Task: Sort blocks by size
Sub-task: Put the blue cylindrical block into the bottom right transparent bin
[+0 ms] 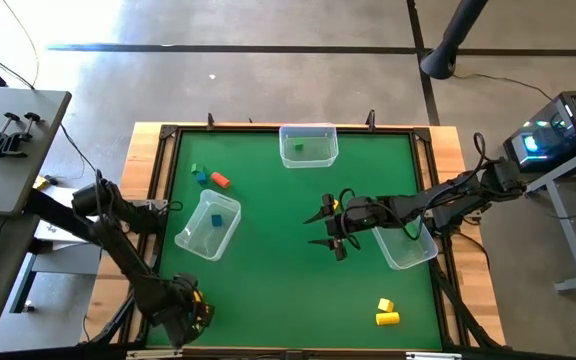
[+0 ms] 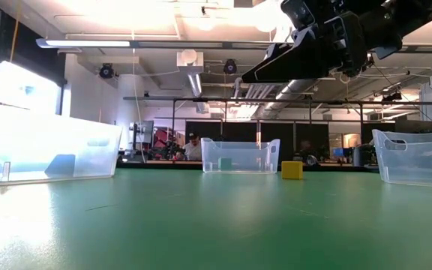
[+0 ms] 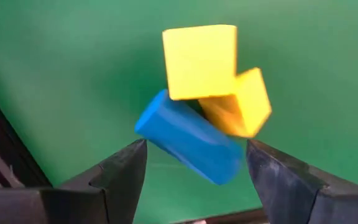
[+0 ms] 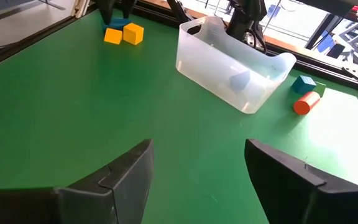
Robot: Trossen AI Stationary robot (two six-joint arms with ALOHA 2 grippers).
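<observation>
- Right gripper (image 1: pixel 330 228) raised above mat centre, fingers (image 4: pixel 123 177) spread wide, nothing between them.
- Left gripper (image 1: pixel 190 312) low at the mat's 7 o'clock corner, fingers (image 3: pixel 120 177) apart over a tight cluster: blue bar (image 3: pixel 188 140) touching two yellow blocks (image 3: pixel 201 60); no grip on any.
- At 10 o'clock: green block (image 1: pixel 196 169), blue block (image 1: pixel 202 177), red-orange cylinder (image 1: pixel 219 180), close together.
- At 5 o'clock: two more yellow pieces (image 1: pixel 386 312).
- Clear bin at 12 o'clock (image 1: pixel 308 131) holding a green piece (image 1: pixel 297 148).
- Left bin (image 1: pixel 190 236) near 9 o'clock with a blue piece (image 1: pixel 216 218) inside.
- Third bin (image 1: pixel 415 256) at 4 o'clock, partly under the right arm.
</observation>
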